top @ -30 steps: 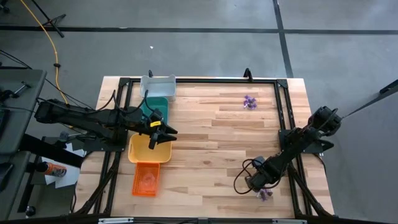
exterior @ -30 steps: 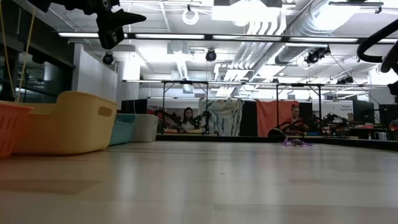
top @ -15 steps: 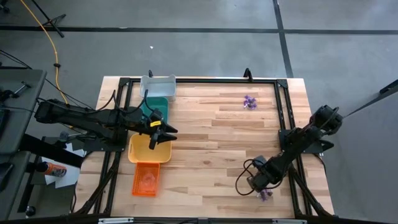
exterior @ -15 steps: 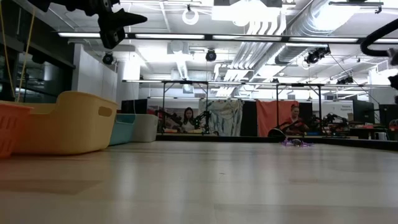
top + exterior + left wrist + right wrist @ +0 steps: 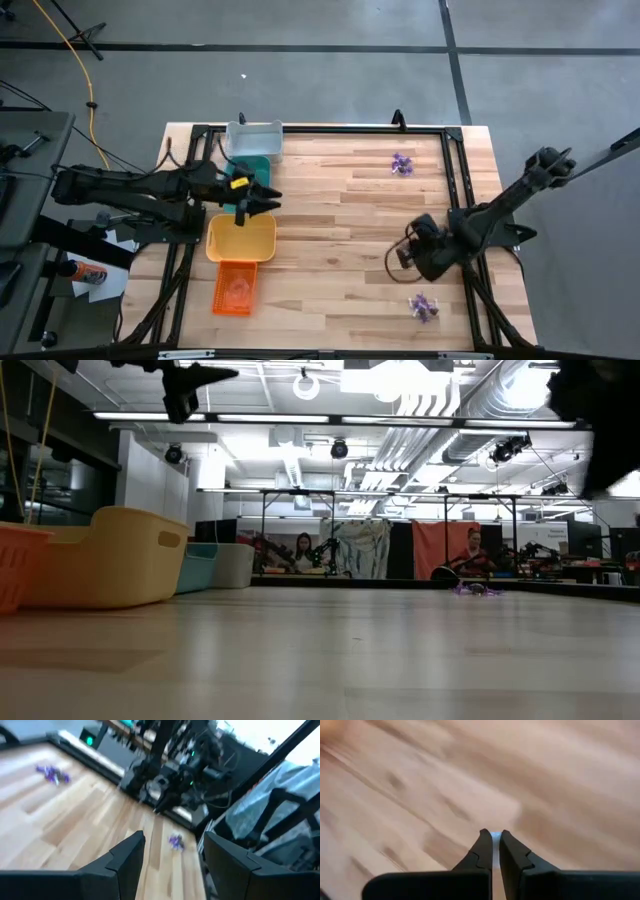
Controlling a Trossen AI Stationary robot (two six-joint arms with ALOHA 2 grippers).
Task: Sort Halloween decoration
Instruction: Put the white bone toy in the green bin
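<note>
Wooden table [image 5: 340, 230] carries two clusters of tiny purple trinkets: one [image 5: 402, 163] upper right, one [image 5: 423, 307] lower right. Right gripper [image 5: 408, 256], centre right, is fully closed on a whitish sliver. Left gripper [image 5: 268, 200], fingers spread and empty, hovers above the trays [image 5: 240, 245] at centre left.

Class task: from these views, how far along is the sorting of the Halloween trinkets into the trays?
Done: something pale lies in the orange tray.
In hand: the right gripper is shut with a whitish sliver between its tips; the left gripper waits open by the yellow tray.
Left: two purple piles on the table.
</note>
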